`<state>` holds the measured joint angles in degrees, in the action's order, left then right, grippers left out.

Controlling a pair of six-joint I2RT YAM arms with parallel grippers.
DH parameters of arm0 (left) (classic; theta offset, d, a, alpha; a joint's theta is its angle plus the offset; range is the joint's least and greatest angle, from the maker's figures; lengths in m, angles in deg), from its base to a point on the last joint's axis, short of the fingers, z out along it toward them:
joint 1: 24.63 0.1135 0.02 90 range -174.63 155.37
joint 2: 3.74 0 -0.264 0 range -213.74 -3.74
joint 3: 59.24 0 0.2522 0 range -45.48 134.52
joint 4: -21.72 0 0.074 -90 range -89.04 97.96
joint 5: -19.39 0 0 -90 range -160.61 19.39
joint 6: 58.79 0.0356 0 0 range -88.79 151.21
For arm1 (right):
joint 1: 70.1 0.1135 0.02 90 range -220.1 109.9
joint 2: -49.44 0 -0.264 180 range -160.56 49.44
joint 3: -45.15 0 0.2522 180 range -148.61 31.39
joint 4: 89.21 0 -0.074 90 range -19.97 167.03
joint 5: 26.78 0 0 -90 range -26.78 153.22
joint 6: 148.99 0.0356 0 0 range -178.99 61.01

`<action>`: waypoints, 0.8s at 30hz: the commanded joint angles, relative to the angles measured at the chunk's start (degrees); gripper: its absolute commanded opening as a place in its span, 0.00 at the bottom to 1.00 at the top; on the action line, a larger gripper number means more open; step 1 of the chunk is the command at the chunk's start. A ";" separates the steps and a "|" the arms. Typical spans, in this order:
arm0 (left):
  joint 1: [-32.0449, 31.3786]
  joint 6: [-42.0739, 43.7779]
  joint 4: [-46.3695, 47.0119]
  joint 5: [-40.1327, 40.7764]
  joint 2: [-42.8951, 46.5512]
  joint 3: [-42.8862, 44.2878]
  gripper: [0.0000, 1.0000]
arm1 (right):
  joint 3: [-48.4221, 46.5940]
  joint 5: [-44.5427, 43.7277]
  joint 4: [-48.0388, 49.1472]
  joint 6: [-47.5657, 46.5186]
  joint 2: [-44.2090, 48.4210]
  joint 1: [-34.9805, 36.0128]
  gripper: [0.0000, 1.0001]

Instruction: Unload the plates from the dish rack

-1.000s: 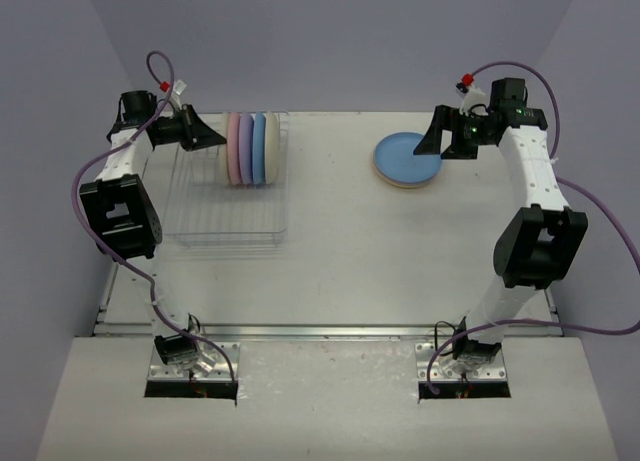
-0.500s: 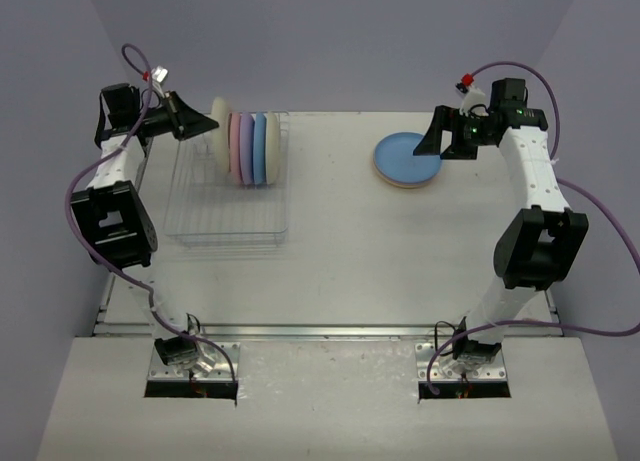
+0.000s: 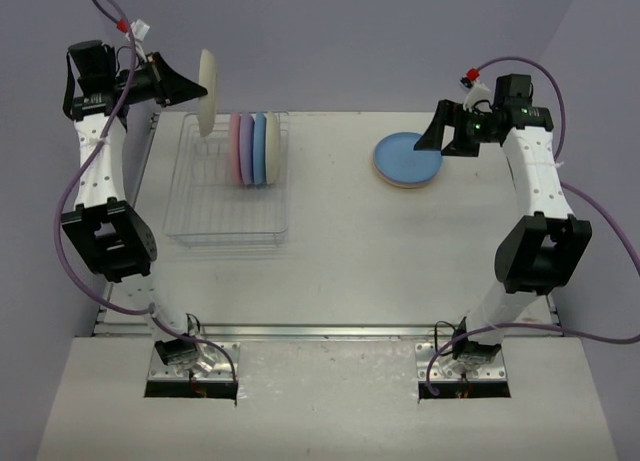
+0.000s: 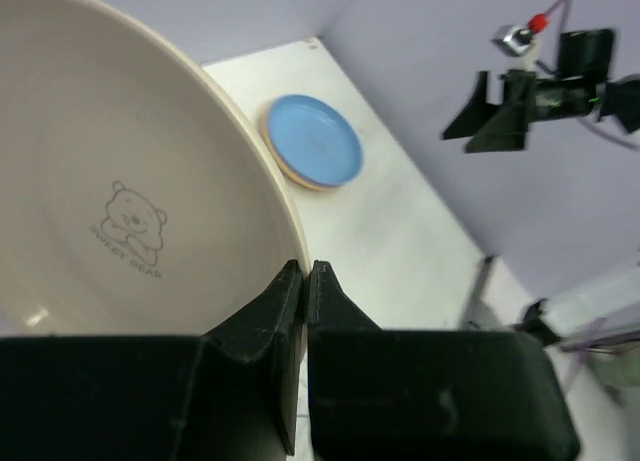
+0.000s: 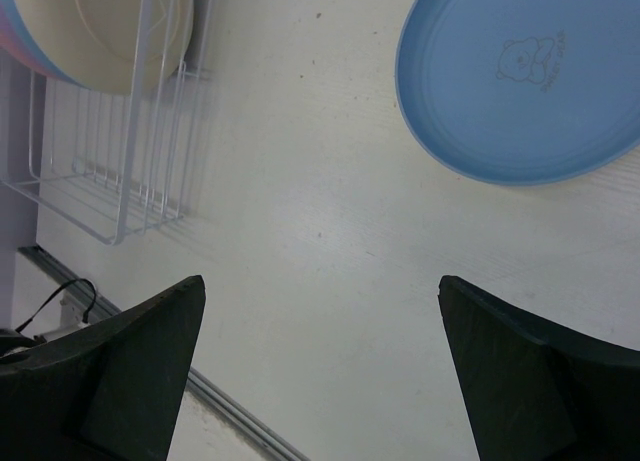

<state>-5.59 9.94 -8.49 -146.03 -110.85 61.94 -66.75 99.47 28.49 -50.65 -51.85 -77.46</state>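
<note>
Off-white, faintly scuffed rectangular tabletop [image 3: 380, 251] across the centre. Plain lavender walls [image 3: 350, 41] from 9 through 12 to 3 o'clock. Silvery metal strip [image 3: 330, 331] along the near table edge toward 6 o'clock, pale speckled board [image 3: 330, 411] just beyond it.

Left arm raised high, left gripper [image 4: 305, 281] pinching the cream plate [image 4: 120, 181]; right gripper [image 5: 318, 291] splayed wide, hovering well above the table.

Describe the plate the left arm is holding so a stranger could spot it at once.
Find the wire rack on the left of the table. Above its far end, the left gripper pinches a cream plate by the rim. It alone is in the air: the other plates stand in the rack or lie in a stack at right.
</note>
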 commanded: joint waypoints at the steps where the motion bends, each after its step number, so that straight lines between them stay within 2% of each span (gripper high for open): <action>1: -7.19 36.90 -34.75 12.81 2.02 15.85 0.00 | -4.52 1.02 0.37 3.53 3.56 0.32 0.99; 4: -13.54 41.96 -35.40 25.37 5.92 11.05 0.00 | -6.50 1.45 -0.48 4.31 3.73 0.32 0.99; 6: -23.14 44.59 -29.94 36.41 13.13 1.29 0.00 | -7.72 1.53 -1.65 4.61 3.90 0.32 0.99; 10: -38.48 51.87 -27.37 54.06 18.69 -6.87 0.00 | -9.04 1.42 -2.90 4.38 4.62 0.34 0.99; 11: -42.86 53.67 -26.38 61.52 20.11 -9.46 0.00 | -9.16 1.29 -3.27 4.01 4.93 0.40 0.99; 12: -46.03 55.05 -25.72 65.44 20.98 -11.41 0.00 | -9.18 0.81 -3.47 3.89 5.12 0.41 0.99; 14: -54.79 58.79 -24.32 72.03 22.51 -16.74 0.00 | -8.26 0.25 -4.28 2.99 5.49 0.43 0.99; 19: -71.80 67.34 -21.23 91.26 24.09 -28.36 0.00 | -1.12 -1.96 -5.17 -0.06 7.02 1.89 0.98; 24: -80.19 73.82 -17.37 100.49 24.14 -34.79 0.00 | 7.13 -6.54 -3.81 -3.05 9.39 7.17 0.97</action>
<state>-82.13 75.24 -32.43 -60.40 -89.23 29.50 -64.66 96.84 24.48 -49.98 -45.21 -74.70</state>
